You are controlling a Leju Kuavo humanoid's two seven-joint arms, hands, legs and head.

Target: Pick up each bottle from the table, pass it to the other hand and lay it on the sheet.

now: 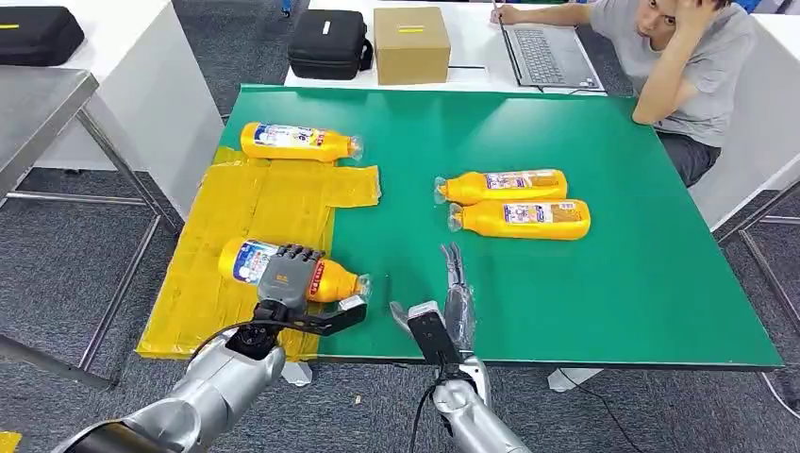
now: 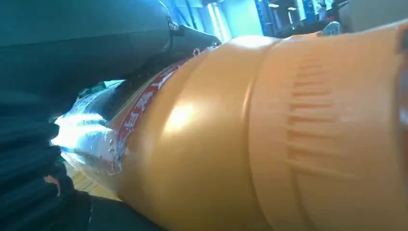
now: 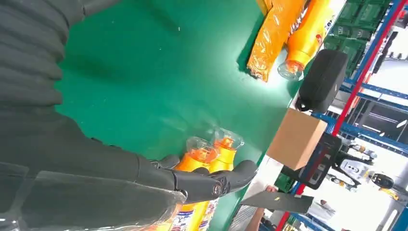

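Firmly, left hand (image 1: 288,276) grips glossy orange plastic bottle (image 1: 243,261) on crinkled sheet (image 1: 255,212).

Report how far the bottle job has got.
Done: one bottle lies at the yellow sheet's far edge. In hand: the left hand grips a second bottle over the sheet's near end. Left: two bottles on the green table; the right hand is empty.

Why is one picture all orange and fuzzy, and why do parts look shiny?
In the left wrist view, the bottle that the left hand holds sits so close to the camera that it blurs, with a bright glare patch on its shoulder. In the right wrist view, the green table shows pale reflections and the background is washed out. The head view is evenly lit and sharp.
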